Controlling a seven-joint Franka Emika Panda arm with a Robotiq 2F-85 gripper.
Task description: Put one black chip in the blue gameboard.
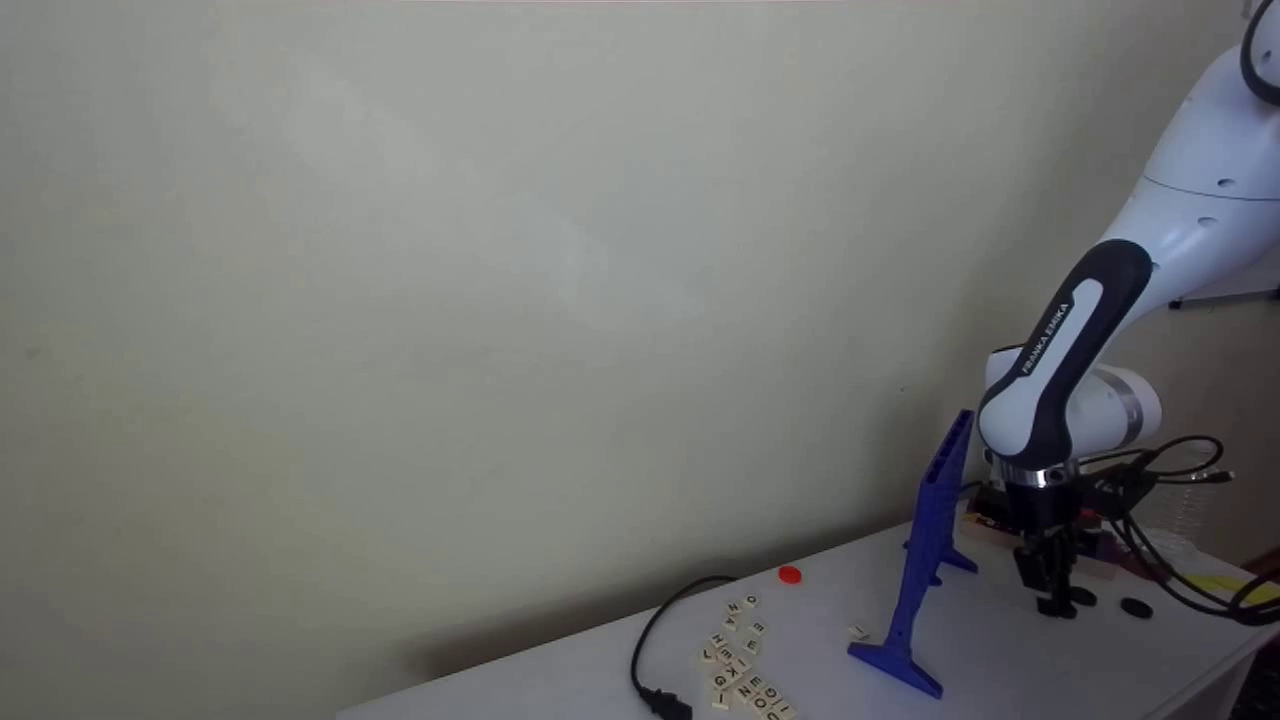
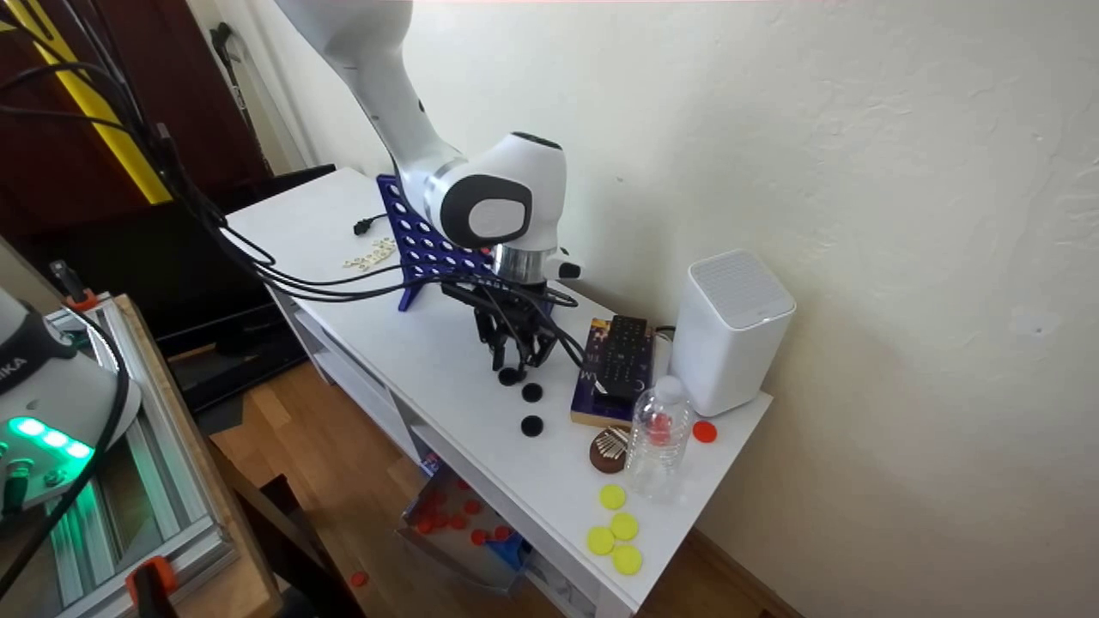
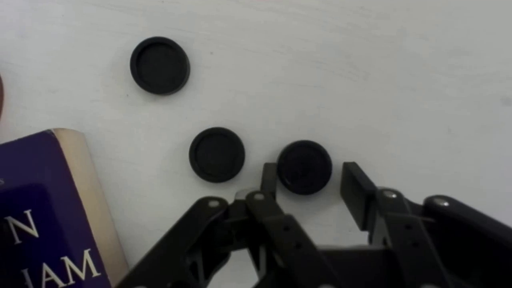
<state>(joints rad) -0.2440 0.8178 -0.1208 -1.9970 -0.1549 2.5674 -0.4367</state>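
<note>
The blue gameboard (image 1: 932,535) stands upright on flared feet on the white table, and it also shows partly behind the arm in an exterior view (image 2: 409,295). Three black chips lie flat on the table. In the wrist view, one black chip (image 3: 305,167) lies between the fingers of my gripper (image 3: 312,178), which is open. The left finger is at the chip's edge, touching or nearly so; a gap shows at the right finger. A second black chip (image 3: 217,155) lies just left of the left finger. The third black chip (image 3: 160,66) lies farther up and left.
A purple book (image 3: 44,208) with a black remote (image 2: 624,356) on it lies beside the chips. A white box-shaped device (image 2: 730,343), a clear bottle (image 2: 657,446) and yellow chips (image 2: 624,526) stand beyond. Letter tiles (image 1: 740,665) lie past the gameboard. Cables hang from the arm.
</note>
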